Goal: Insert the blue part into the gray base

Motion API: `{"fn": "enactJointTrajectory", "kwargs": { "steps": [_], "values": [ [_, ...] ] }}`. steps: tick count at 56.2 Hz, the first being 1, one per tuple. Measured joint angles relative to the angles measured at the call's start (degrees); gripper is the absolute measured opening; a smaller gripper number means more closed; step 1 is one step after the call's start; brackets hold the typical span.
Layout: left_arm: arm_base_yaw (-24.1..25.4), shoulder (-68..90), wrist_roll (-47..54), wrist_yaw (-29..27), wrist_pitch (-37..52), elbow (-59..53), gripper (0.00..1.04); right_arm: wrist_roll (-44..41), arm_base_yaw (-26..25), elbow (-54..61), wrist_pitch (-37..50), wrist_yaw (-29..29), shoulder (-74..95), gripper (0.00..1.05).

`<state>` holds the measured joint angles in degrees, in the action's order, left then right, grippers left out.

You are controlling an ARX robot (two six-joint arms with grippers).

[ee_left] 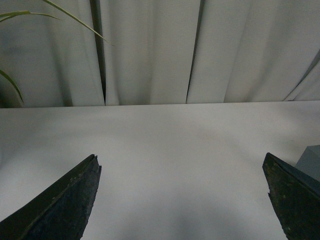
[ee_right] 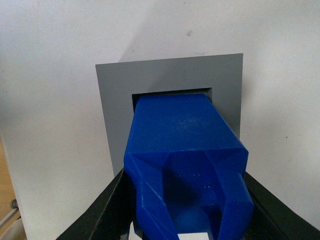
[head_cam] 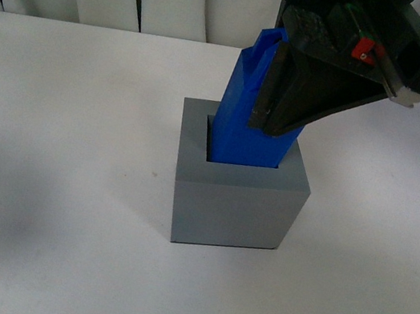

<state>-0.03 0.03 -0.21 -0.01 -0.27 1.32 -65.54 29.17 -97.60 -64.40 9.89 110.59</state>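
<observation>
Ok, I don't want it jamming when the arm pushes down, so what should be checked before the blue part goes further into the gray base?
1. Grip: right gripper shut on the blue part: ok.
2. Part's lower end inside the recess of the gray base: ok.
3. Part square with the recess: not ok, it seems to lean.
4. Base flat on the table: ok.
5. Other arm: left gripper open, empty, apart from the base: ok.
6. Room left beneath the part: cannot tell.
</observation>
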Motion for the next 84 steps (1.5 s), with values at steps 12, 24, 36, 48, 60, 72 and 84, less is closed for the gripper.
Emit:
{"fn": "enactJointTrajectory", "kwargs": {
  "steps": [12,24,36,48,60,72,84],
  "values": [
    [0.0,0.0,0.0,0.0,0.02,0.0,0.99,-0.44,0.02,0.0,-0.07,-0.61,0.02,0.47],
    [0.0,-0.02,0.0,0.0,0.02,0.0,0.99,-0.15,0.04,0.04,0.57,0.39,0.17,0.75],
    [0.0,0.0,0.0,0.0,0.02,0.0,0.99,0.9,-0.59,-0.04,1.33,3.28,-0.04,0.98],
    [0.0,0.0,0.0,0.0,0.0,0.0,0.99,2.27,-2.99,0.72,2.84,9.25,-6.43,0.97],
    [0.0,0.0,0.0,0.0,0.02,0.0,0.99,6.49,-6.12,8.55,13.51,14.69,-15.72,0.97],
    [0.0,0.0,0.0,0.0,0.0,0.0,0.99,16.44,-10.4,22.62,31.69,18.93,-26.29,0.97],
    [0.0,0.0,0.0,0.0,0.02,0.0,0.99,30.8,-15.69,42.66,53.88,20.74,-41.13,0.97]
  ]
}}
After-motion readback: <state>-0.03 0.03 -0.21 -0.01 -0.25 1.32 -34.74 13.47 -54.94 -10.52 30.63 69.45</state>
